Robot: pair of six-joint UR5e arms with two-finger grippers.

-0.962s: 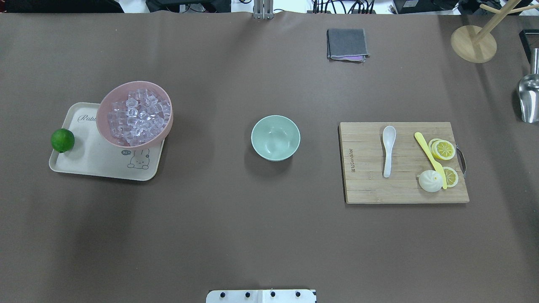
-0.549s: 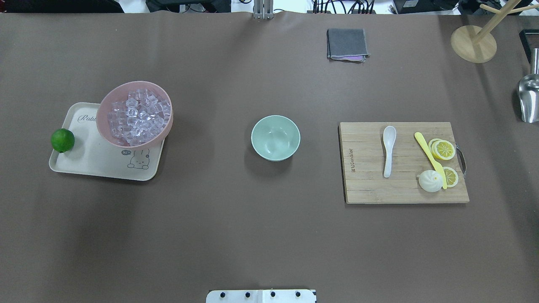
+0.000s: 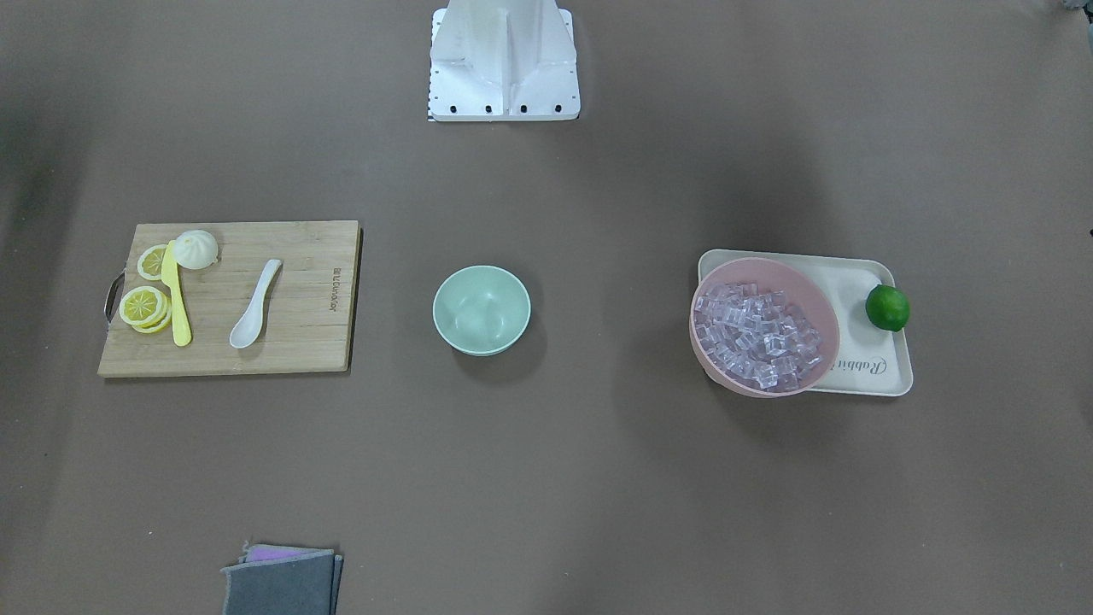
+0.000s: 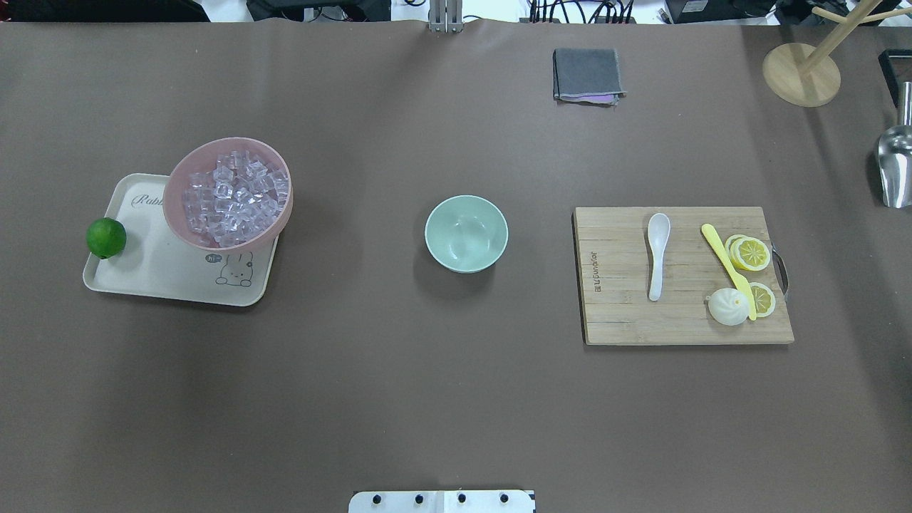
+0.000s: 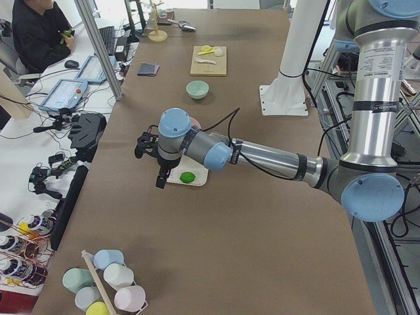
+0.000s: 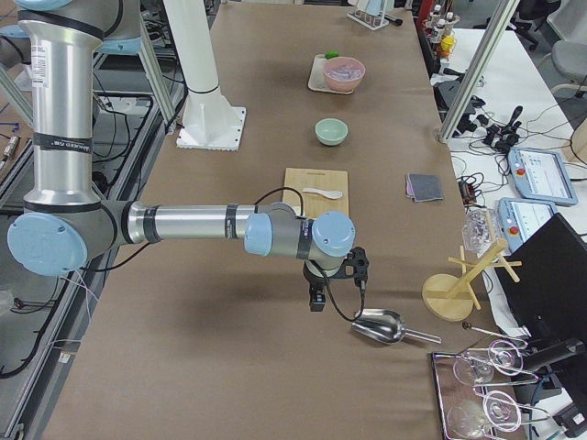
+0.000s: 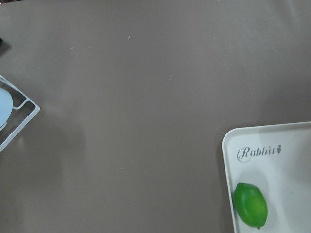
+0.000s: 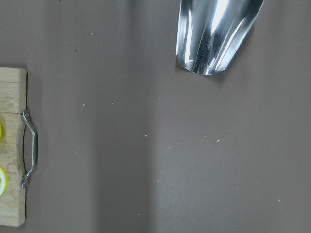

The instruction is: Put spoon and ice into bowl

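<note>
Spoon [image 4: 657, 255]: laid on cutting board [image 4: 620, 313], well apart from bowl.
Bowl [image 4: 466, 234]: set mid-table, between board and tray [image 4: 171, 281].
Ice [image 4: 235, 199]: heaped in pink bowl [image 4: 166, 203].
Left gripper [image 5: 149, 167]: caught in side view only, over the tray; open.
Right gripper [image 6: 335, 289]: side view only, near steel scoop [image 6: 378, 326]; open.

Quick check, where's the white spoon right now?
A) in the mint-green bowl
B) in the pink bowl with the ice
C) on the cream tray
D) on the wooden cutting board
D: the spoon lies flat on the cutting board, beside the yellow knife and apart from it, and the bowl is empty.
</note>
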